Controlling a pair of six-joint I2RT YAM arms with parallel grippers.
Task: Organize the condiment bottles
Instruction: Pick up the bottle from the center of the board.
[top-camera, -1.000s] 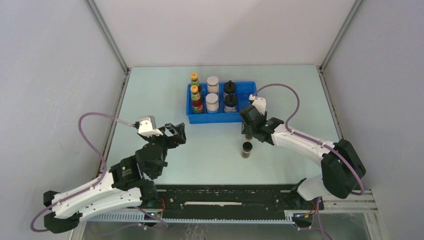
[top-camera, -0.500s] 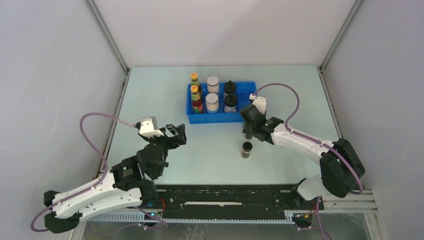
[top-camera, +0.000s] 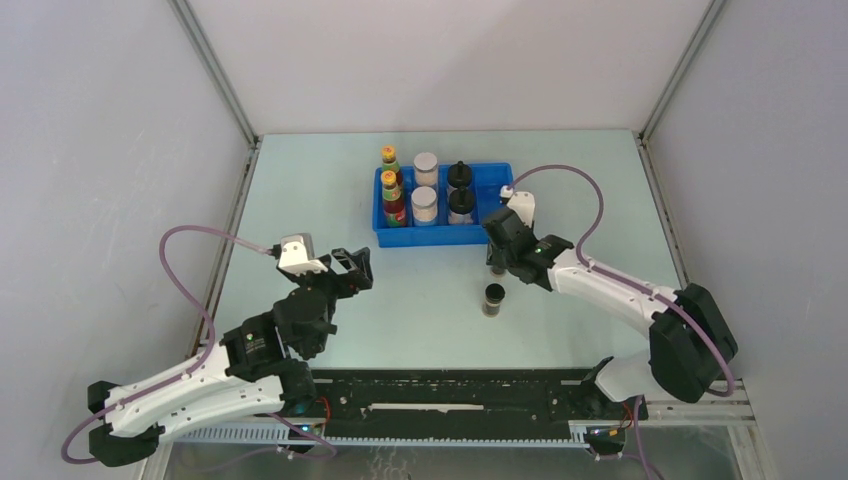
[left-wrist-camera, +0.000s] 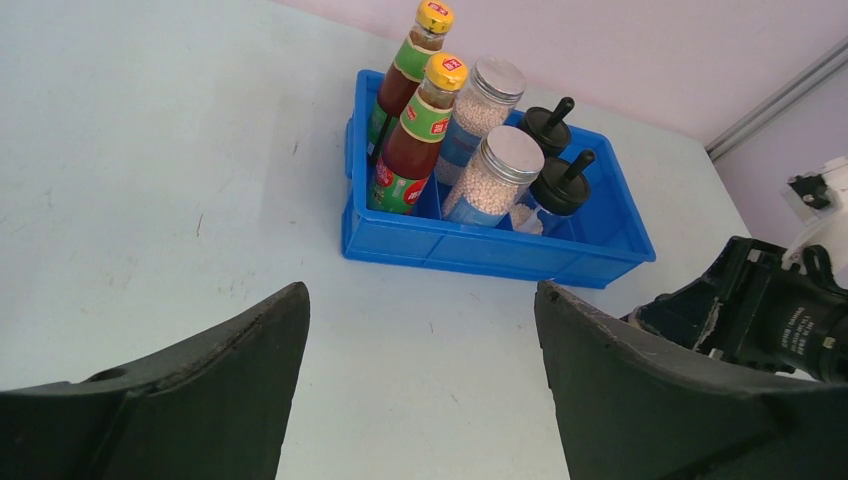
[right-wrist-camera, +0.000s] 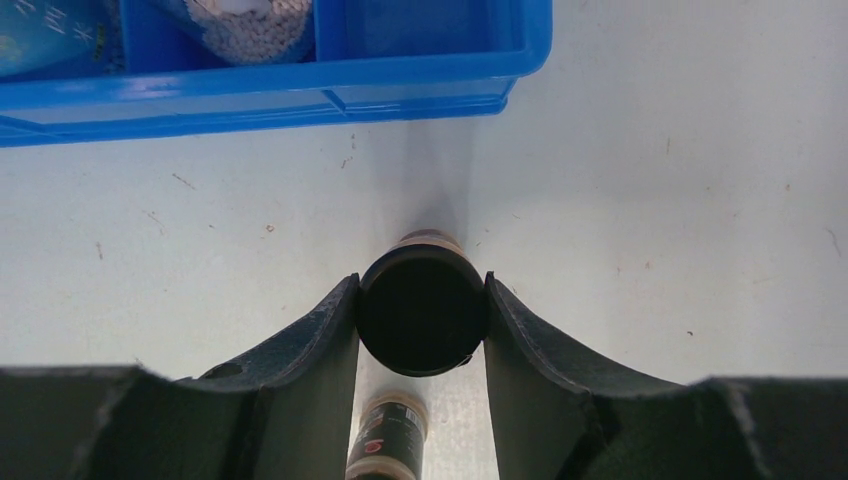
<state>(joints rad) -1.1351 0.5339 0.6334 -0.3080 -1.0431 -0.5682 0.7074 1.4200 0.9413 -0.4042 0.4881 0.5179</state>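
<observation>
White walls (top-camera: 450, 60) box in a pale table (top-camera: 300, 200). The vial (right-wrist-camera: 421, 315) I'm working stands upright in the right gripper (right-wrist-camera: 420, 288), just in front of the tray (right-wrist-camera: 300, 85) near its right corner. In the right wrist view its black cap fills the gap and both fingers (right-wrist-camera: 320, 340) touch it, so the jaws are narrow and closed on it. I can't tell whether its base is on the table or just off it.

What the next move turns on is that the tray lies straight ahead of the jaws. I see no bottle in its right-end compartment, directly behind that front wall. The vial's long axis is vertical, so I judge this calls for a lift, a short carry forward over the wall, and a straight lowering.

The second vial (top-camera: 493, 299) stands on the table on the near side of the gripper, close under the fingers. I'd mind it when pulling back.

The tray already holds the red bottles (left-wrist-camera: 412, 150), silver jars (left-wrist-camera: 495, 180) and black-lidded jars (left-wrist-camera: 560, 190).

The left gripper (left-wrist-camera: 420, 295) hangs with jaws wide and nothing in them, well apart to the tray's left. The right arm is much the nearer to both vials.
</observation>
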